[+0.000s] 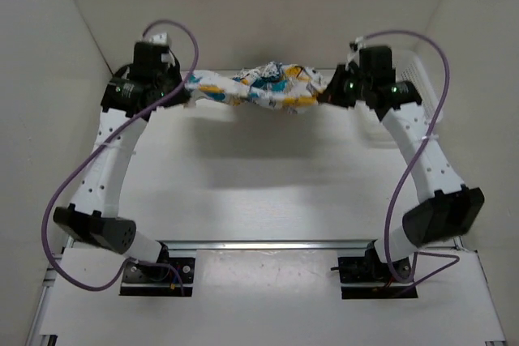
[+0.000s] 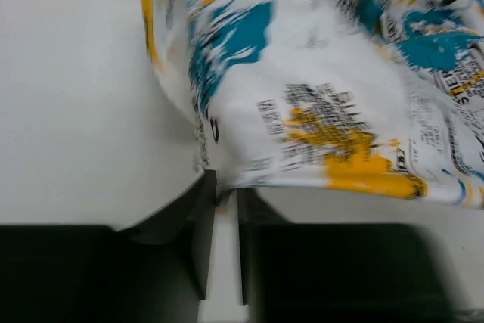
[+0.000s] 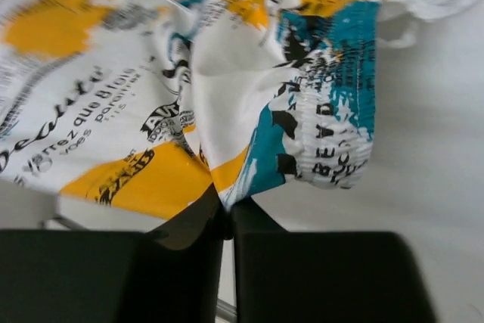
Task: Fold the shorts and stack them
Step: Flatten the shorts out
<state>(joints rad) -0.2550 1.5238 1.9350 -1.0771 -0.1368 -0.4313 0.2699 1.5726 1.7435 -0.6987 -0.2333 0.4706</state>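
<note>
The shorts point(image 1: 255, 87) were held stretched between the two arms above the far part of the table point(image 1: 259, 192). They were lifted clear of its surface, and a shadow was cast beneath them. One end was clamped in the left gripper point(image 1: 185, 93) and the other in the right gripper point(image 1: 328, 91). The fabric was twisted and bunched at the middle and sagged slightly between the two holds.

In the left wrist view, the fingers point(image 2: 198, 225) were seen drawn to a narrow slit on a lower edge of the cloth, its print blurred. In the right wrist view, the fingers point(image 3: 193, 240) were likewise pressed together on a fold of the fabric. The gathered waistband point(image 3: 325, 134) was seen hanging just to the right, and a white cord point(image 3: 431, 1) trailed at the upper right. A white lattice basket point(image 1: 418, 69) was partly seen behind the right arm, at the table's far right.
</note>
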